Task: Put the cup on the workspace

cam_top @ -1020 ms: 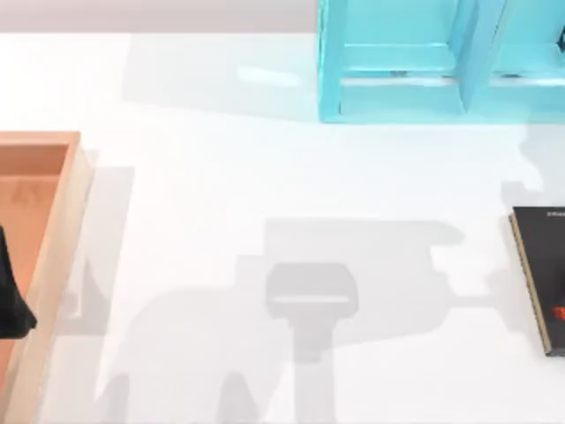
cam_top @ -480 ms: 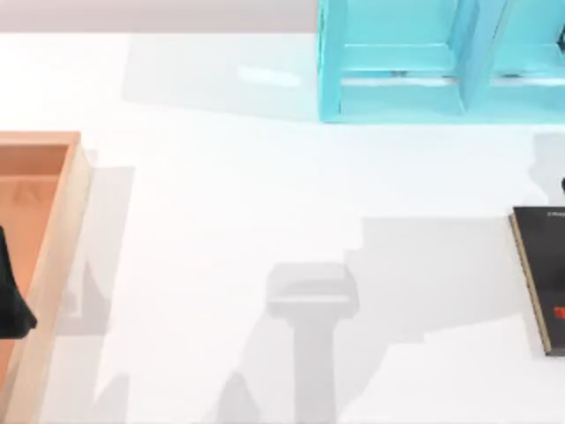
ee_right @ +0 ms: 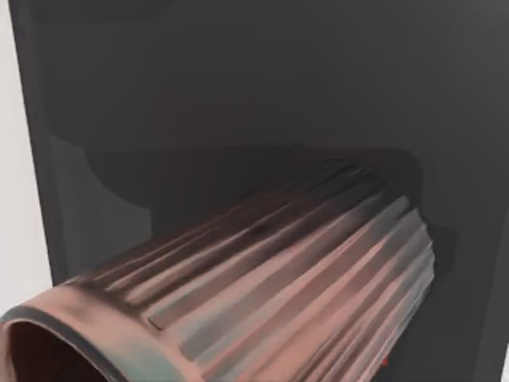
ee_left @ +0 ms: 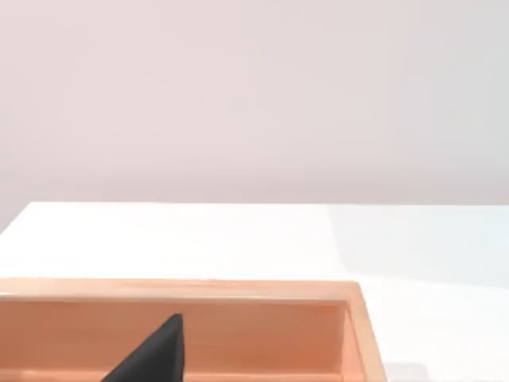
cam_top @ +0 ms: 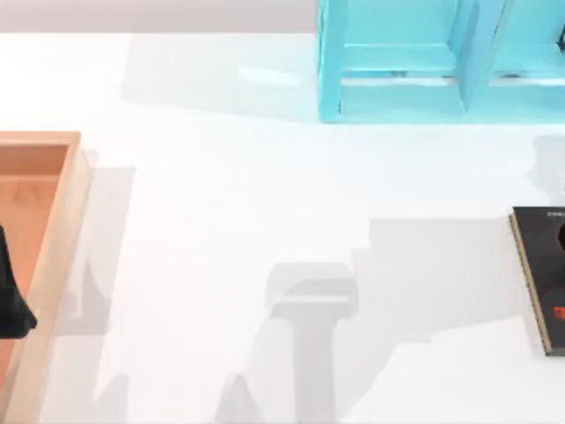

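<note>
The cup [ee_right: 262, 278], reddish-brown and ribbed, hangs tilted close before the right wrist camera with its dark mouth toward the lens. It is lifted over a black book [ee_right: 238, 87] and casts a shadow on the cover. My right gripper is shut on the cup; a dark bit of it [cam_top: 561, 235] pokes in at the top view's right edge, over the book [cam_top: 540, 283]. The workspace [cam_top: 265, 177] is the broad white tabletop. My left gripper [cam_top: 11, 296] is parked over the orange tray, and one black tip [ee_left: 155, 358] of it shows in the left wrist view.
An orange wooden tray [cam_top: 55, 230] lies at the left edge, with its rim [ee_left: 199, 290] in the left wrist view. A light-blue shelf unit [cam_top: 424, 62] stands at the back right. Arm shadows fall on the table's front middle.
The dark bit at the right edge has moved toward the front, onto the book. The large shadow on the table has slid right. The left arm has not moved.
</note>
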{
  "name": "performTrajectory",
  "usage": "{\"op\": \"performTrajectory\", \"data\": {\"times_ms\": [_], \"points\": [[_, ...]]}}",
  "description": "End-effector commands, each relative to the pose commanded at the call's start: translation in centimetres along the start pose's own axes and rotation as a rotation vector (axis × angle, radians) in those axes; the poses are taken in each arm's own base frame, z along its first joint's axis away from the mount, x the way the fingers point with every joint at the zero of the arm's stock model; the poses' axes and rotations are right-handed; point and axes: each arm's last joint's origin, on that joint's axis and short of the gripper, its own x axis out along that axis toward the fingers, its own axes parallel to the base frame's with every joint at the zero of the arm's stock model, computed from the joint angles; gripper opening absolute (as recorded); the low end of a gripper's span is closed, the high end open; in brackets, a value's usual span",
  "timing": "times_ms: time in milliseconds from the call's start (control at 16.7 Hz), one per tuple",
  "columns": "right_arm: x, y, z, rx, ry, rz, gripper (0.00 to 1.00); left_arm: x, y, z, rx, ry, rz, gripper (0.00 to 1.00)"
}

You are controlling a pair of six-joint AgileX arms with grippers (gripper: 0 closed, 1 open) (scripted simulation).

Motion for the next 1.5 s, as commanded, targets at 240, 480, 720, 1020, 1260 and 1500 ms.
{"op": "performTrajectory", "data": {"times_ms": [240,480,720,1020,1260,1500], "points": [[0.0,0.0,0.0,0.0,0.0,0.0,0.47,0.0,0.0,0.0,0.0,0.0,0.0,1.0],[0.0,0.0,0.0,0.0,0.0,0.0,0.17,0.0,0.0,0.0,0.0,0.0,0.0,1.0],[0.0,0.0,0.0,0.0,0.0,0.0,0.0,0.0,0.0,0.0,0.0,0.0,0.0,1.0],[0.0,0.0,0.0,0.0,0.0,0.0,0.0,0.0,0.0,0.0,0.0,0.0,0.0,1.0],[-0.6,0.0,0.1,0.0,-0.005,-0.001,0.0,0.0,0.0,0.0,0.0,0.0,0.0,1.0],[-3.0,0.0,0.1,0.0,0.01,0.0,0.0,0.0,0.0,0.0,0.0,0.0,0.0,1.0]]}}
